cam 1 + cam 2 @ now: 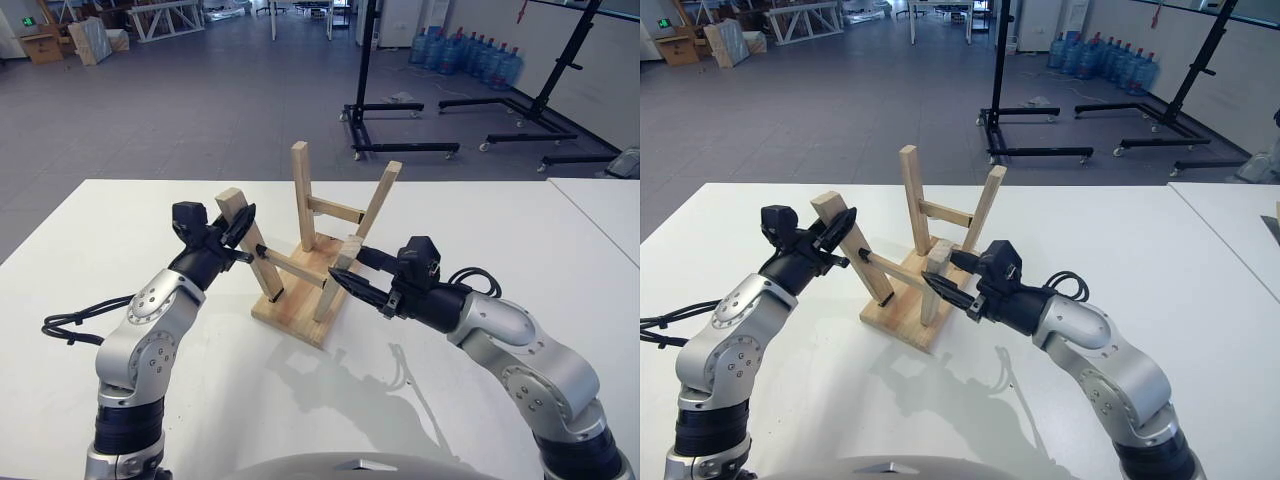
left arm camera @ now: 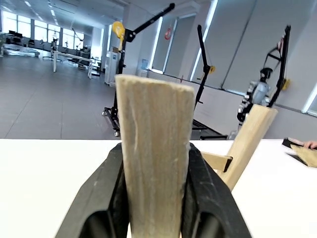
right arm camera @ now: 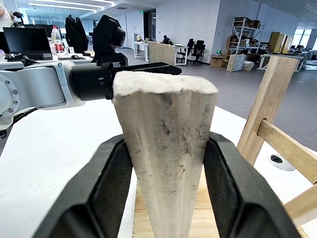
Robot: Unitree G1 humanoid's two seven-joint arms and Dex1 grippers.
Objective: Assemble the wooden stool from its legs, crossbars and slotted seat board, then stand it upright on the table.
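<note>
- The right hand (image 1: 345, 272) is clamped tight around the top of the near right leg (image 1: 327, 302).
- The left hand (image 1: 240, 228) is likewise closed on the top of the near left leg (image 1: 268, 282), which leans outward.
- A crossbar (image 1: 297, 268) joins these two legs; if the hands pull apart or twist unevenly, I reckon it could pop loose.
- The seat board (image 1: 290, 318) lies flat on the table (image 1: 120, 220), with the stool upside down; turned over carelessly, the board might slip off.
- The far legs (image 1: 302, 195) stand unheld and could wobble out.
</note>
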